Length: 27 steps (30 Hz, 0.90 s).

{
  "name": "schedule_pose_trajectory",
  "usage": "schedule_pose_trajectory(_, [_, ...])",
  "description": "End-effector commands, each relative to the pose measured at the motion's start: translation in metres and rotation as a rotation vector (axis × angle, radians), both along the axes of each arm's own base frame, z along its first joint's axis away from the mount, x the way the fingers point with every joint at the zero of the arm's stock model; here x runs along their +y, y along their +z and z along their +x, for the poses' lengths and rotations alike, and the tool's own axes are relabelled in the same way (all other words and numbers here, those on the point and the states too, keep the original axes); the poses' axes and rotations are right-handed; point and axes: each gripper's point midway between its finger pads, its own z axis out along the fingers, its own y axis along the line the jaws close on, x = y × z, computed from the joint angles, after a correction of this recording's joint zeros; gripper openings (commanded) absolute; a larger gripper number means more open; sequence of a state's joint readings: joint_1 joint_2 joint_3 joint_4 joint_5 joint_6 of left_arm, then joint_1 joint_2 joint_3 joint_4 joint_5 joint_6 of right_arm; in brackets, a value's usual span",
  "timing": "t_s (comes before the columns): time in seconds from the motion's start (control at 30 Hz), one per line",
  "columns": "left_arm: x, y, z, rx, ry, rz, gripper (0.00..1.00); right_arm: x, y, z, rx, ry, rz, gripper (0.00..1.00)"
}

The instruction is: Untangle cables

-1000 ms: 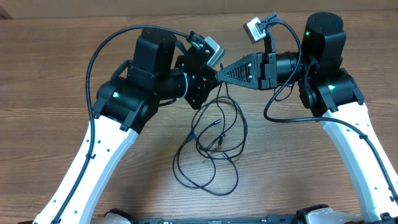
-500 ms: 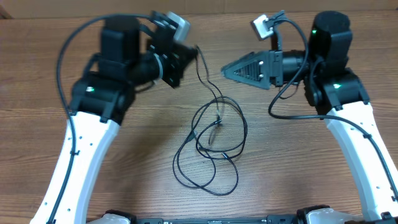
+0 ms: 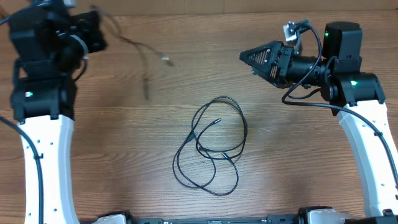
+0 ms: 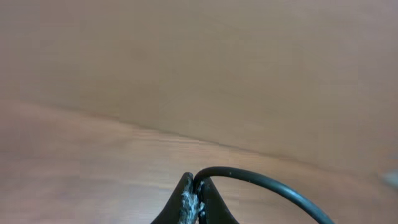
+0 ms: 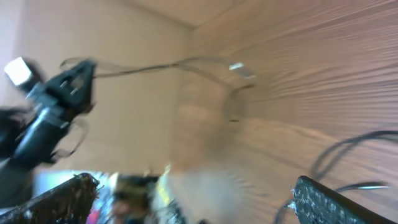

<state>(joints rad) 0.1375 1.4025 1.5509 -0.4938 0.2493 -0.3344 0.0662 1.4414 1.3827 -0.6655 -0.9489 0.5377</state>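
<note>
One cord pulled free, the rest left in a heap

Our left gripper (image 4: 196, 198) has swung away to the far left corner, pinched tight on a black cable (image 4: 267, 180) that now trails through the air, blurred, clear of the pile. Our right gripper (image 3: 247, 58) has let go, backed off to the right and hangs with jaws wide and empty. The remaining cables (image 3: 222, 98) lie looped at the centre of the table (image 3: 298, 162), so we judge one strand separated and the loops not yet sorted.

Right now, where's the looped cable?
Overhead: looped cable lies mid-table between the arms, below-left of the open right claw; the left claw grips a second cable.
</note>
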Motion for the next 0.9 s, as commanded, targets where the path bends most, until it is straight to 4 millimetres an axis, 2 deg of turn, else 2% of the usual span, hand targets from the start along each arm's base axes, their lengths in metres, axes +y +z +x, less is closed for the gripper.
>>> schedule_pose_trajectory(0.0, [0.055, -0.02, 0.002, 0.074, 0.252, 0.029, 0.04, -0.024, -0.006, 0.025, -0.055, -0.166, -0.141, 1.0])
schedule_pose_trajectory(0.17, [0.101, -0.082, 0.002, 0.275, 0.45, 0.106, 0.04, -0.035, -0.013, 0.034, -0.057, -0.24, -0.199, 1.0])
schedule_pose_trajectory(0.37, [0.124, -0.171, 0.0, 0.557, 0.509, 0.133, 0.04, -0.037, -0.014, 0.036, -0.058, -0.253, -0.209, 1.0])
schedule_pose_trajectory(0.4, [0.132, -0.201, -0.007, 0.655, 0.531, 0.113, 0.04, -0.037, -0.014, 0.036, -0.058, -0.252, -0.209, 1.0])
schedule_pose_trajectory(0.5, [0.145, -0.242, -0.017, 0.783, 0.559, 0.091, 0.04, -0.037, -0.014, 0.036, -0.058, -0.253, -0.209, 1.0])
schedule_pose_trajectory(0.67, [0.167, -0.299, -0.038, 0.962, 0.598, 0.061, 0.04, -0.037, -0.014, 0.036, -0.058, -0.253, -0.209, 1.0])
schedule_pose_trajectory(0.87, [0.197, -0.347, -0.078, 1.145, 0.689, -0.024, 0.04, -0.037, -0.014, 0.036, -0.058, -0.252, -0.209, 1.0])
